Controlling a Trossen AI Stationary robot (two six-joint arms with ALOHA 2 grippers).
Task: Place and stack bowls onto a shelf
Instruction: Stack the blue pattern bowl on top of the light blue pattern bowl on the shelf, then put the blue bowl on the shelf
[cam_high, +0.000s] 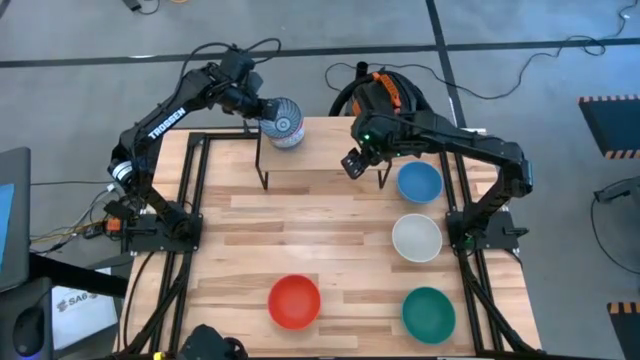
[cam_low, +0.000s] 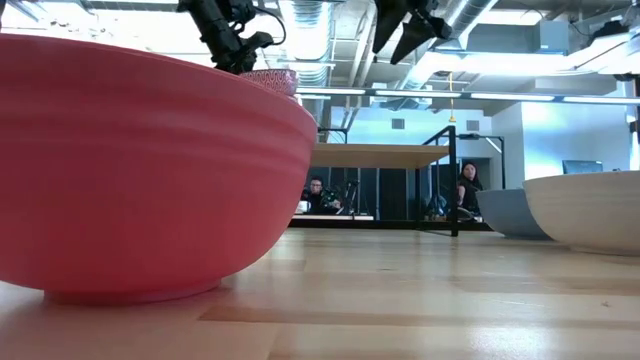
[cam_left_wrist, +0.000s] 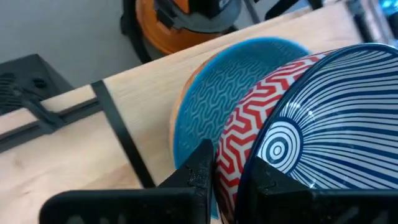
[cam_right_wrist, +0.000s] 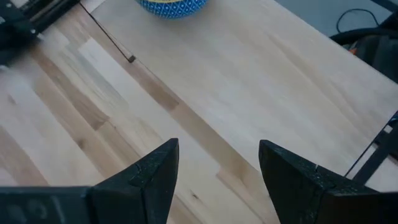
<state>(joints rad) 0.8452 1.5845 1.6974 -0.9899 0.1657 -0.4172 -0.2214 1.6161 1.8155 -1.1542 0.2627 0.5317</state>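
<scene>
The shelf (cam_high: 320, 150) stands at the table's far middle. On its far left corner sits a light blue bowl (cam_left_wrist: 205, 93), and a blue-and-white patterned bowl (cam_left_wrist: 329, 118) with a red zigzag outside lies tilted in it. My left gripper (cam_high: 262, 108) is shut on that patterned bowl. Open and holding nothing, my right gripper (cam_high: 352, 163) hangs over the shelf's right part above the bare board (cam_right_wrist: 261, 74). A blue bowl (cam_high: 419, 182), a white bowl (cam_high: 416, 237), a teal bowl (cam_high: 428, 311) and a red bowl (cam_high: 295, 301) rest on the table. My left gripper pinches the patterned bowl's wall at the rim (cam_left_wrist: 231, 152), one finger (cam_left_wrist: 267, 177) inside the bowl and one finger (cam_left_wrist: 200, 171) outside on the red zigzag. The fingers slant down from the table's far left. The bowl is tilted, nested in the light blue bowl.
The blue, white and teal bowls line the table's right side, with the red bowl at the near middle. Black frame rails (cam_high: 195, 190) run along the table's left and right edges. The middle of the slatted tabletop (cam_high: 320, 230) is bare wood.
</scene>
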